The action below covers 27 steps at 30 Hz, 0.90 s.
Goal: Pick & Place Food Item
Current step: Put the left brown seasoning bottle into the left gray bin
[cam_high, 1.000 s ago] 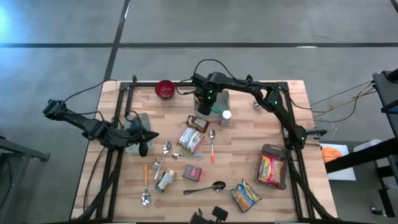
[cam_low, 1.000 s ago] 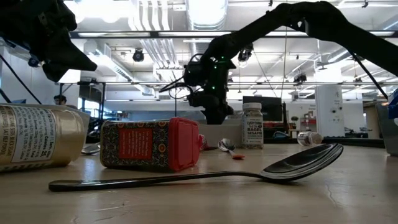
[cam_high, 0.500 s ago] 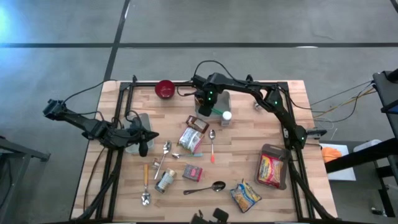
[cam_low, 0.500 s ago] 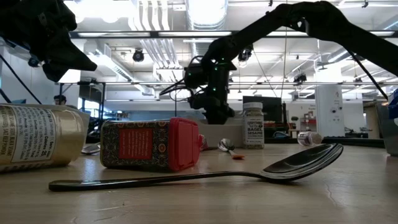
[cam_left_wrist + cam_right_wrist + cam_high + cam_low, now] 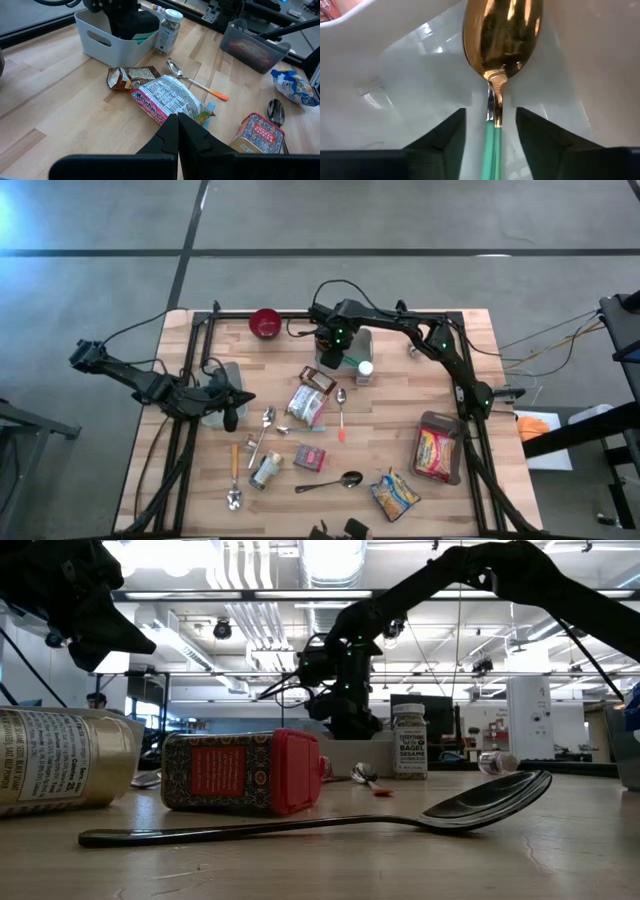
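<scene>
My right gripper (image 5: pixel 491 117) points down inside the white bin (image 5: pixel 360 338) at the table's far middle. Its fingers are open. A gold spoon with a green handle (image 5: pixel 492 145) runs between them, with a gap on either side. The spoon's bowl (image 5: pixel 502 35) lies against the bin's white inside. My left gripper (image 5: pixel 177 120) is shut and empty above the table's left part. A ramen packet (image 5: pixel 307 405) and a brown snack packet (image 5: pixel 317 378) lie flat on the table near the bin.
A sesame bottle (image 5: pixel 364 368) stands right beside the bin. A red bowl (image 5: pixel 265 323) sits at the far edge and a clear tub (image 5: pixel 222 380) under the left arm. Nearer lie spoons, a red tin (image 5: pixel 310 457), a jar (image 5: pixel 265 470), a yellow bag (image 5: pixel 393 493) and a grey tray of noodles (image 5: pixel 437 450).
</scene>
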Available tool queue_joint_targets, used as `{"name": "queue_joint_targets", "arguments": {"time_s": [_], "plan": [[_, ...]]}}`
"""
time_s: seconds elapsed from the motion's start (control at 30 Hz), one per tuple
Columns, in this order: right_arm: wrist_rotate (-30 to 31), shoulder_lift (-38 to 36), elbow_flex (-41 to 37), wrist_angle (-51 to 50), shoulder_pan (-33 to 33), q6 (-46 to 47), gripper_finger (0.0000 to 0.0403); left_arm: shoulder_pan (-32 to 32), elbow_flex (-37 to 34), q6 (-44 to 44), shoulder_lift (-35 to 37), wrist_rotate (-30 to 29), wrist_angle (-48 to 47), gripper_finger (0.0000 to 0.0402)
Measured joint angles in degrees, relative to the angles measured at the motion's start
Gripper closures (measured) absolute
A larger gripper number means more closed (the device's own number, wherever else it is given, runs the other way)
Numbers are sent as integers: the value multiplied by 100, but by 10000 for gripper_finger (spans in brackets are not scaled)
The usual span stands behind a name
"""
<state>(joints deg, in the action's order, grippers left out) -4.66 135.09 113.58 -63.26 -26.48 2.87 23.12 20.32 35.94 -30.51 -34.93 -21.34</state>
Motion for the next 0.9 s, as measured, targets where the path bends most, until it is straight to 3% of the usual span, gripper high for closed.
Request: {"name": "queue_joint_targets", "arguments": {"time_s": [0.33,0.63,0.9], "plan": [[-82,-56,28,2,39,26,160,0,0,-1,-1,-1,0,401],[-54,-84,192,-310,76,-2,154,-1,0,0,-1,1,0,401],[-10,-87,895,-824,113,-23,154,1,0,-1,0,0,0,401]]}}
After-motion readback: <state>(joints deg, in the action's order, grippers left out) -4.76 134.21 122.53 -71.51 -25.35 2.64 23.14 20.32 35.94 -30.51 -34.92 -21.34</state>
